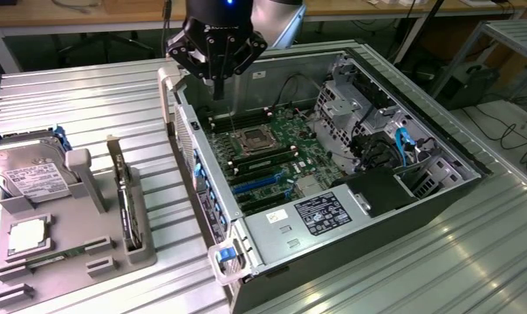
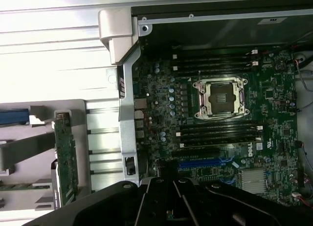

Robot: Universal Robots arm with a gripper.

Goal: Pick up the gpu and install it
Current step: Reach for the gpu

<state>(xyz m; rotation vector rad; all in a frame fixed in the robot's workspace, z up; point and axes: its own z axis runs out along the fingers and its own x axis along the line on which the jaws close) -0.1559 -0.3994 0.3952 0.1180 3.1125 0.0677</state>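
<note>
Gripper (image 1: 218, 88), fingers closed and empty, above open computer case (image 1: 333, 261); gpu (image 1: 122, 190) on edge in grey holder (image 1: 140, 248), well apart at exterior view's left; pick-up unstarted, grasp likely needing opened fingers aligned over card's top edge.

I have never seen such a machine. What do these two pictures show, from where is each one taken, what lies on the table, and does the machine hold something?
It is a robot arm ending in a gripper. One picture comes from a camera off the arm, the other from a camera on its wrist, looking down. On the metal table lies an open computer case showing its motherboard. At the exterior view's left, a grey holder keeps a hard drive and the gpu, standing on edge. The gripper is shut, holds nothing, and hangs above the case.
</note>
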